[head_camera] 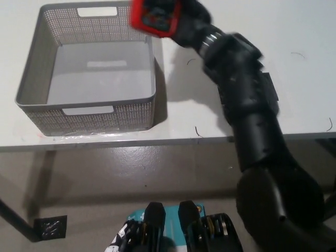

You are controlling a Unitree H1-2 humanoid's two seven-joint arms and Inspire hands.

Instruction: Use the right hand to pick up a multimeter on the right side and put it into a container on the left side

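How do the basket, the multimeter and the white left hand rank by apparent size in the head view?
1. Grey basket, clearly largest.
2. Red multimeter, held in the black right hand; raised toward the camera and cut off by the top edge, so its size is unsure.
3. White left hand, only a sliver showing at the bottom.
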